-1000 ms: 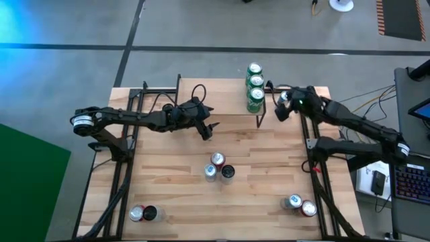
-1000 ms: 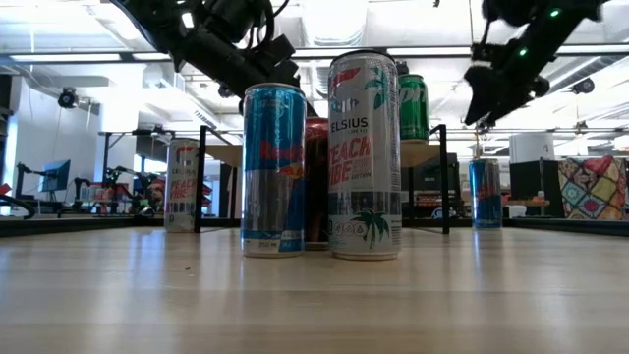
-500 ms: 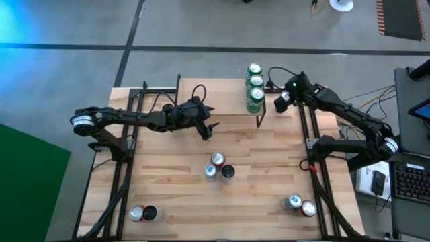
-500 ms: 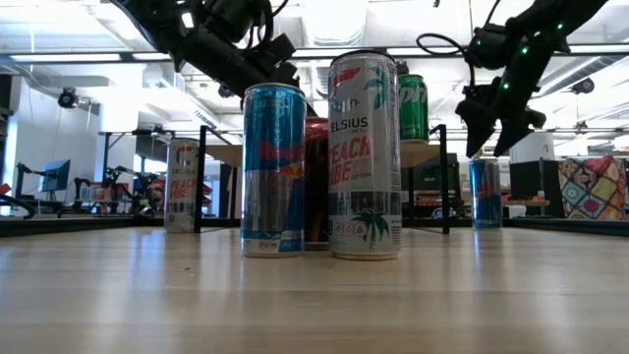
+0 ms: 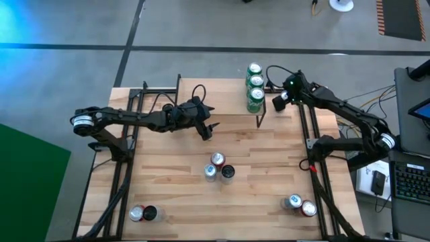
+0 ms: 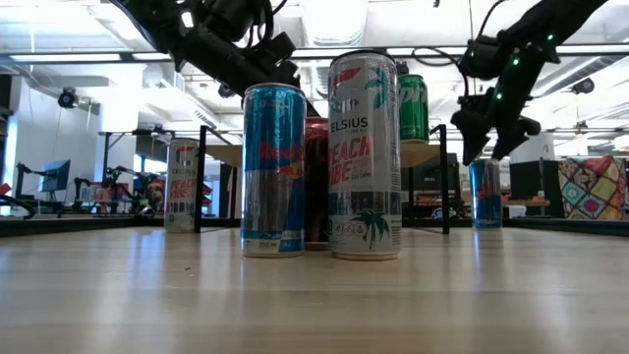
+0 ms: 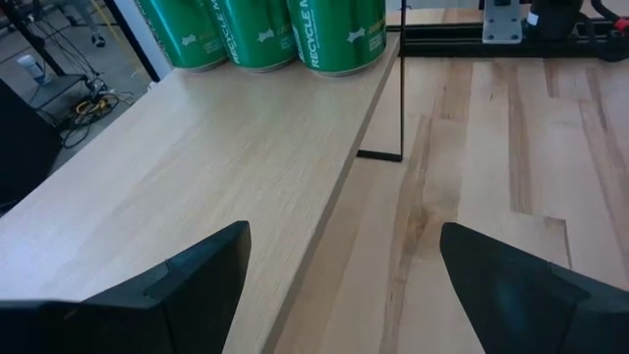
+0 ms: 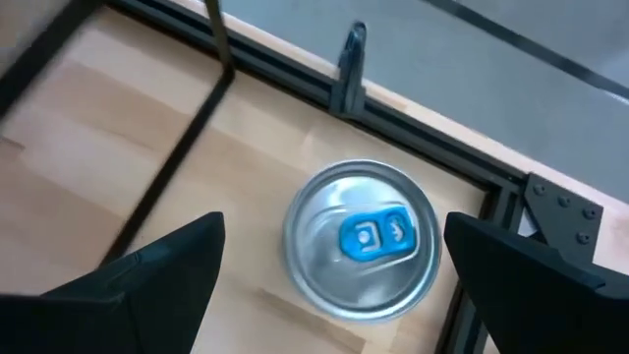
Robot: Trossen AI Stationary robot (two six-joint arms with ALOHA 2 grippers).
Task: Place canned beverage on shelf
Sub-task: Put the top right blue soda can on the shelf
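Right gripper [image 5: 277,102] wide open, empty, upper right, above a blue-tab can [image 8: 362,239]. Centre over the lid, drop straight, clear the shelf [image 5: 222,119] leg. Left gripper [image 5: 207,131] open, idle mid-frame.

**Right arm comes down near the far edge**

The right gripper [image 5: 277,103] has moved down beside the shelf's [image 5: 228,119] right end, near the three green cans [image 5: 254,86]. Its arm now arches higher, elbow drawn back. In the low view it sits slightly lower than where it hung half a second ago. Its jaws have spread a little wider, now standing above a blue-tabbed can [image 8: 362,239].
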